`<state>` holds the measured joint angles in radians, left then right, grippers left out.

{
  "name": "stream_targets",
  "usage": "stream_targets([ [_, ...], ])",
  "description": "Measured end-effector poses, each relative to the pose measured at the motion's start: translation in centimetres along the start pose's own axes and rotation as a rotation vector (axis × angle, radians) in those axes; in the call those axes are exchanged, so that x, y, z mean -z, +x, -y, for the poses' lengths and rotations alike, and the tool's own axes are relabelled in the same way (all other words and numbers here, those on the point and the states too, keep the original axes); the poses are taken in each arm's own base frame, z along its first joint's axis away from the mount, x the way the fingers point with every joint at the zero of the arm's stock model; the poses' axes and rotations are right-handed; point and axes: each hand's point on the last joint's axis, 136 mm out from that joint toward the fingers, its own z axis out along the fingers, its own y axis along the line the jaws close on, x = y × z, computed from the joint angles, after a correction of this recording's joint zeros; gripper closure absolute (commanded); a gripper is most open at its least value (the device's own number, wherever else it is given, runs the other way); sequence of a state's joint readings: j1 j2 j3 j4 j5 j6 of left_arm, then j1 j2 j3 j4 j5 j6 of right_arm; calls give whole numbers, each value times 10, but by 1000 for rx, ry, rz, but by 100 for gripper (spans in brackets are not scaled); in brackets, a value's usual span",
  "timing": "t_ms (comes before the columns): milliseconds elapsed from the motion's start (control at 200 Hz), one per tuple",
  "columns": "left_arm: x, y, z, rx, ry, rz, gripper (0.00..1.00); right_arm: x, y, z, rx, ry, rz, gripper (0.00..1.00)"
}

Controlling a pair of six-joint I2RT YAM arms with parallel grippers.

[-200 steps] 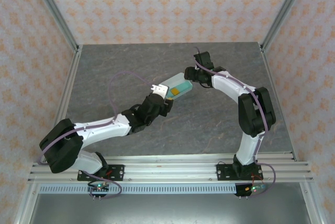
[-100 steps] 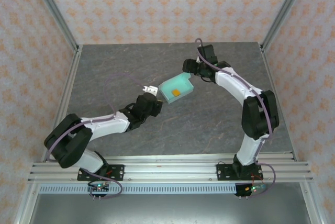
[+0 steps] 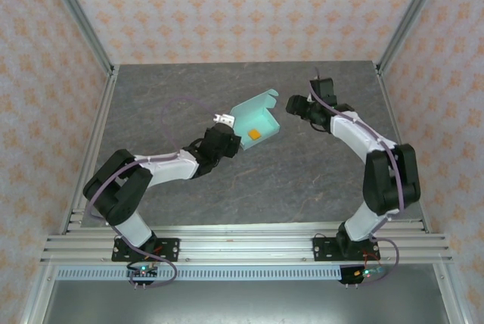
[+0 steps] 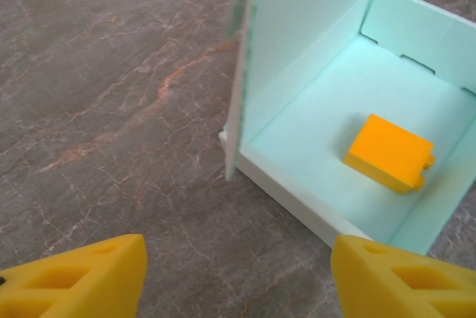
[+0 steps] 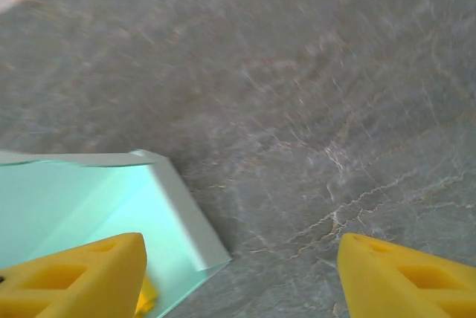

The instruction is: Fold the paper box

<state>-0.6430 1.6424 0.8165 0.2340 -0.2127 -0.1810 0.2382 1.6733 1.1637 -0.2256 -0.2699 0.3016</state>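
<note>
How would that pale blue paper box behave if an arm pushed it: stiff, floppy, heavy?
Probably light: the paper box is thin card, so it would likely slide across the stone-look table. Its upright lid looks unsupported and may flop. The small orange piece inside could shift.

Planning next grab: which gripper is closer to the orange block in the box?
Left. The left gripper sits just left of the box, facing the orange block; the right gripper stands past its right side.
</note>
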Motion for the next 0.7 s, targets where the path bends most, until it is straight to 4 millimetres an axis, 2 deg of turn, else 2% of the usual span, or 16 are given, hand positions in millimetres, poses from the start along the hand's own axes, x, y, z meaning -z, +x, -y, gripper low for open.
stream_targets([
  [160,1,-8,-2,65,15,21,33,-47,27,16,-25,39,-102,47],
  [295,0,-11,-3,106,30,25,33,-72,32,19,-24,49,-140,55],
  [535,-4,-18,-7,140,38,30,35,-77,37,10,-16,12,-163,60],
  [701,-17,-29,-8,143,32,41,43,-78,48,-1,5,-13,-183,62],
])
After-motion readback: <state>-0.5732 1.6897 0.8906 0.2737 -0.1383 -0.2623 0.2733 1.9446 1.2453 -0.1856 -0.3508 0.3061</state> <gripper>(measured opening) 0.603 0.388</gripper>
